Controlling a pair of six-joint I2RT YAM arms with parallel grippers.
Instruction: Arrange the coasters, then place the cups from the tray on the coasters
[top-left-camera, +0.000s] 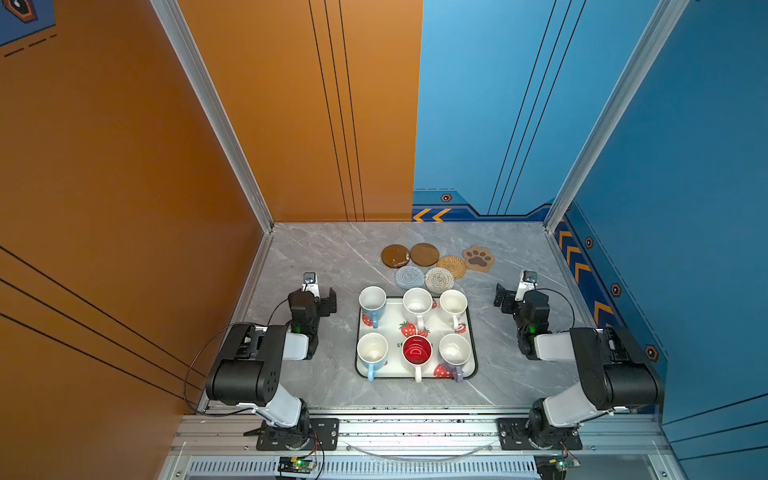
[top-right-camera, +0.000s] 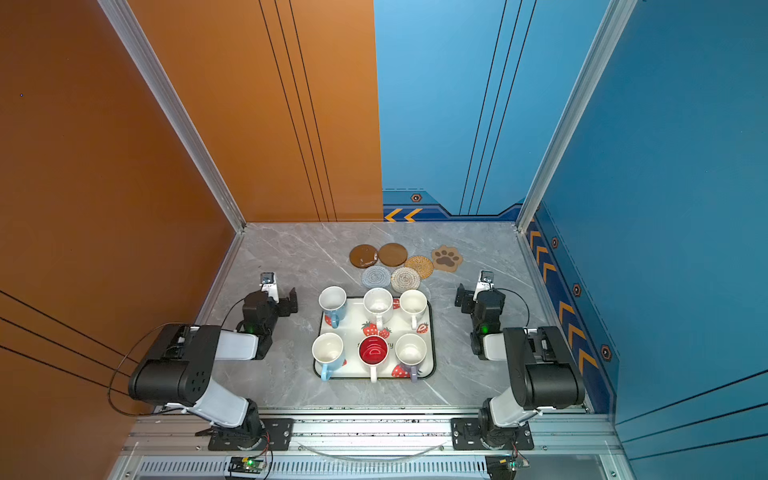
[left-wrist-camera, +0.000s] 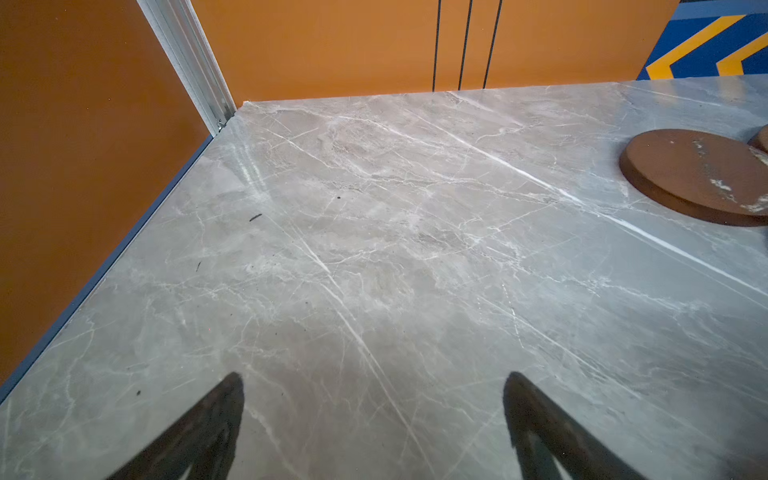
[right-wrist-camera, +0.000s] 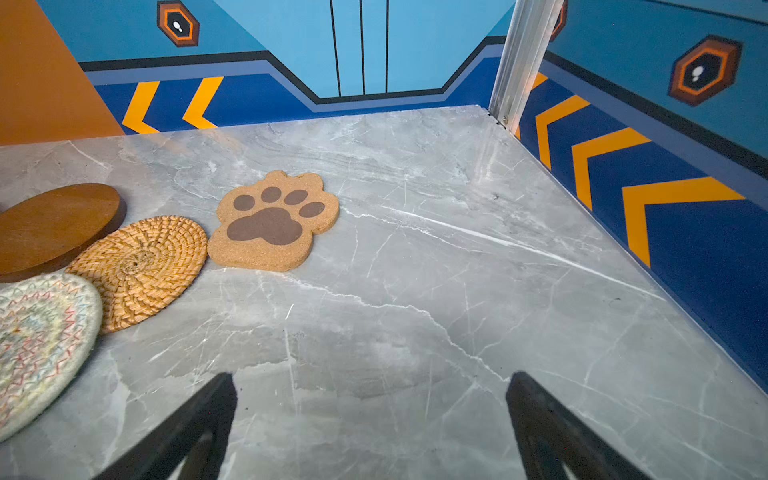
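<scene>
Left gripper (left-wrist-camera: 374, 374) and right gripper (right-wrist-camera: 371, 376) hung wide open, empty, flanking the tray (top-left-camera: 394, 320) of cups (top-left-camera: 372, 301); the bunched coasters (top-left-camera: 424, 254) just ahead probably wanted sliding well apart first.

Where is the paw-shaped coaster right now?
In both top views the paw-print coaster lies flat beyond the tray, rightmost of the coasters, beside the tan woven coaster.

READABLE TEXT | tray (top-left-camera: 394, 320), right of the left gripper (top-left-camera: 322, 299): dark letters "st" (top-left-camera: 400, 345) on its white floor | same word's end, probably "y" (top-right-camera: 390, 345) | middle hidden behind the red-lined cup (top-left-camera: 417, 351)
</scene>
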